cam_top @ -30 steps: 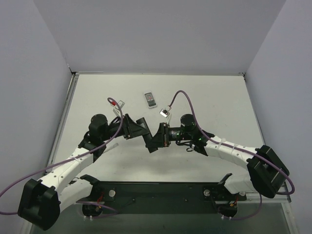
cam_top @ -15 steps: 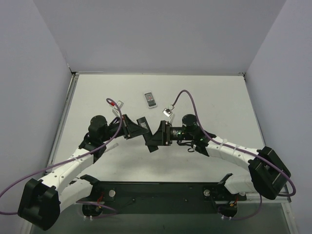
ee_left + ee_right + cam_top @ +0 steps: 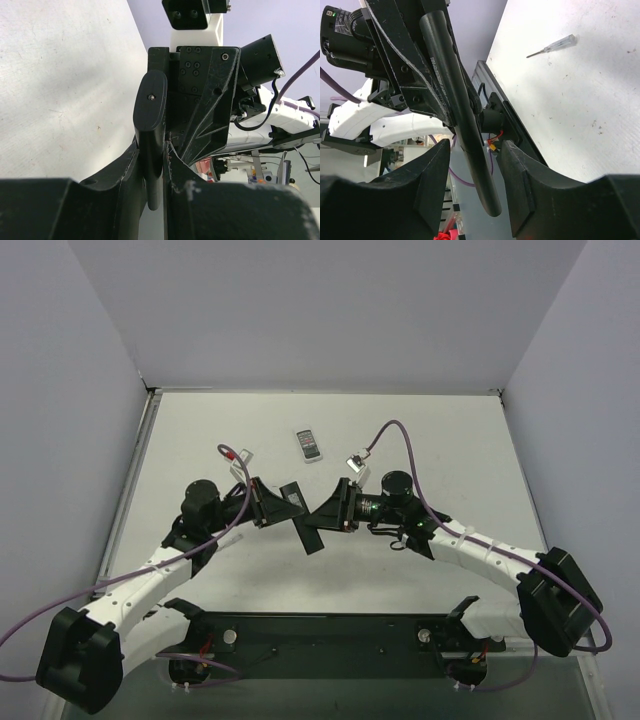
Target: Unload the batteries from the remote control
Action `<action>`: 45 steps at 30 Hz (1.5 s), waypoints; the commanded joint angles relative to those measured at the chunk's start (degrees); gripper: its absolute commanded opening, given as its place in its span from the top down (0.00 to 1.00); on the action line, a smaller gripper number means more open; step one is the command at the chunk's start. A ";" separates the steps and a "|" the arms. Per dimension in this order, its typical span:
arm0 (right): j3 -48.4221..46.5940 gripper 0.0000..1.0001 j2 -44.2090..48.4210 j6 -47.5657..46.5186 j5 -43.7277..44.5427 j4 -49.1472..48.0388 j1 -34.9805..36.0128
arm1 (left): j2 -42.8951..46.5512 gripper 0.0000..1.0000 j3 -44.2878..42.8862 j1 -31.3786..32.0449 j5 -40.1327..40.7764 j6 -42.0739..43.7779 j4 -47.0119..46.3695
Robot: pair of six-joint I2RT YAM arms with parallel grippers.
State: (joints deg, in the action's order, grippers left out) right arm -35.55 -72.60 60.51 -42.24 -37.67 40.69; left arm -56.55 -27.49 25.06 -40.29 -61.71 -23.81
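"Where is the remote control (image 3: pixel 306 534)?"

"It is raised above the desk (image 3: pixel 450 440), tilted, in the middle between the two arms."

"What holds it?"

"The left hand (image 3: pixel 150 167) is clenched on it, with a finger pressed to each long side. The right hand (image 3: pixel 475 167) is released. Its fingers straddle the bar, with a gap on either side."

"And around them?"

"A small white remote (image 3: pixel 309 444) lies on the desk beyond the hands. A thin clear-handled tool (image 3: pixel 552 46) lies there too."
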 commanded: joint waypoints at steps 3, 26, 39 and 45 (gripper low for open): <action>0.31 0.60 -0.87 3.21 -0.39 -6.35 0.18 | -0.31 1.00 0.68 0.17 0.57 -1.39 -8.00; 0.91 0.77 -8.00 4.61 -3.73 -6.71 0.80 | -9.27 1.00 -1.34 -3.79 5.66 -1.75 -12.13; 6.81 0.76 -6.68 8.31 -4.78 -11.37 0.80 | -9.36 1.00 -0.20 -6.95 7.42 1.68 -12.04; 7.95 0.76 -5.54 7.87 -4.87 -9.27 0.89 | -10.50 1.00 0.41 -7.92 7.77 2.21 -12.84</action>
State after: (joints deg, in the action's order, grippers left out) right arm -30.00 -80.68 68.55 -40.47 -49.89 40.53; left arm -66.72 -25.63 21.06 -41.41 -62.72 -29.93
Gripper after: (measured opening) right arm 0.235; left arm 0.270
